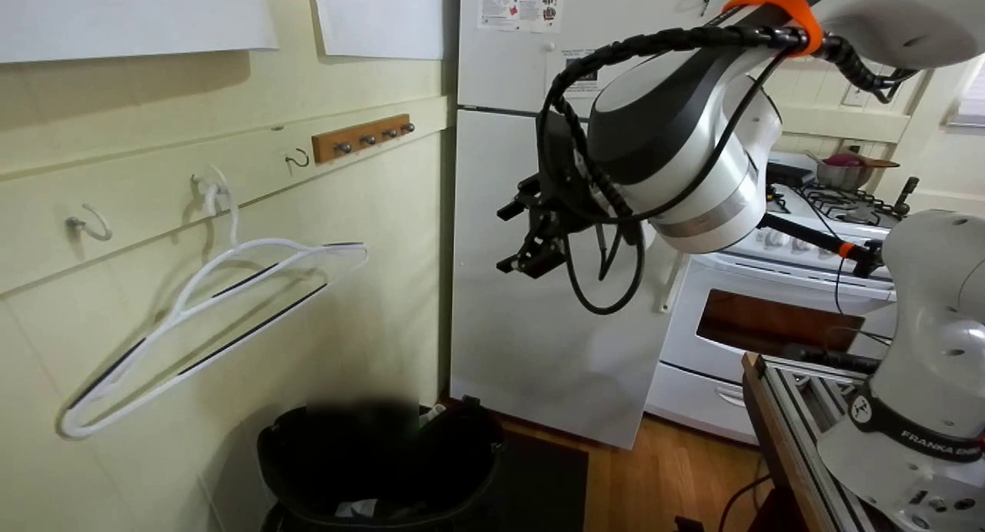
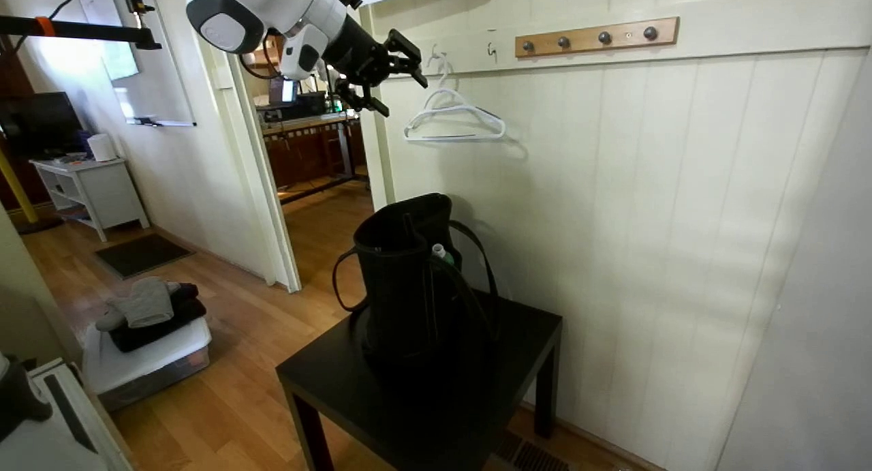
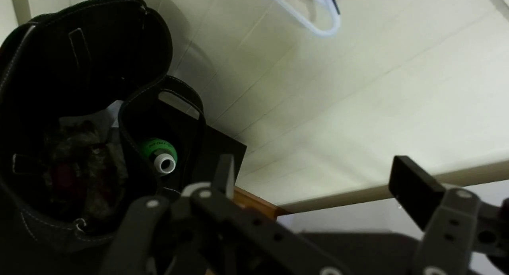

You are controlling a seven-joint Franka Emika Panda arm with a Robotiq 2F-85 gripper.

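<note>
White "FRANKA" lettering (image 1: 927, 441), on black band (image 1: 885, 425), arm base (image 1: 881, 474)

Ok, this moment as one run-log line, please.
tool: open, empty, midair | white clothes hanger: on wall hook | black tote bag: upright on black side table | green bottle: at bag's side

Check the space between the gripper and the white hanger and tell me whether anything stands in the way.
Nothing visible does. The gripper is open and empty, and in both exterior views no object shows between it and the hanger at the wall. The black bag stands lower down, out of that line.
</note>
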